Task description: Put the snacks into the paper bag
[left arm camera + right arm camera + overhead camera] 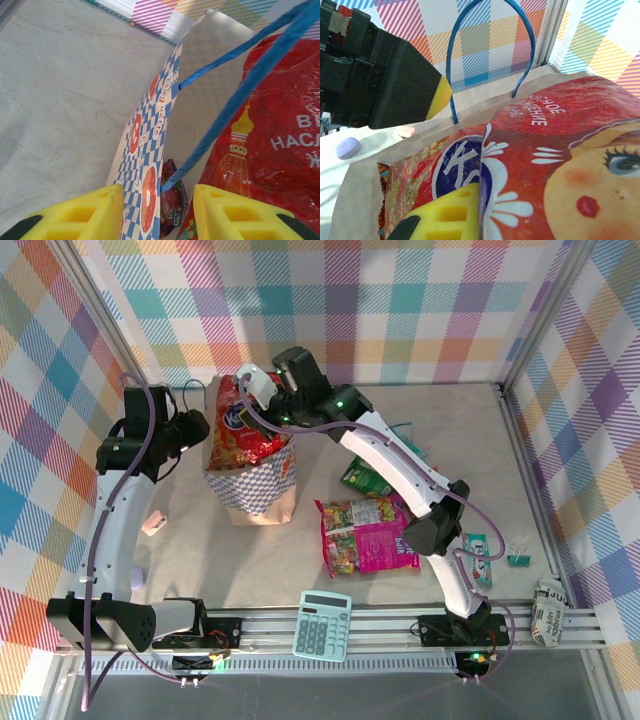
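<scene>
The paper bag (252,490) stands upright at mid-left, its checker band (150,150) and blue cord handle (235,100) close in the left wrist view. A red-orange snack packet (243,430) sticks up out of the bag's mouth, and my right gripper (258,400) is shut on its top edge; one yellow finger (445,220) presses the foil (560,150). My left gripper (159,200) is partly shut, straddling the bag's left wall and cord. A purple packet (175,200) lies deep inside. A magenta packet (368,535), a green one (365,478) and a teal one (478,558) lie on the table.
A pale teal calculator (322,625) sits at the near edge. A green clip (518,558) and a crumpled newspaper ball (550,612) lie at the right. Small pink (152,525) and lavender (138,575) pieces lie left of the bag. Metal frame posts border the table.
</scene>
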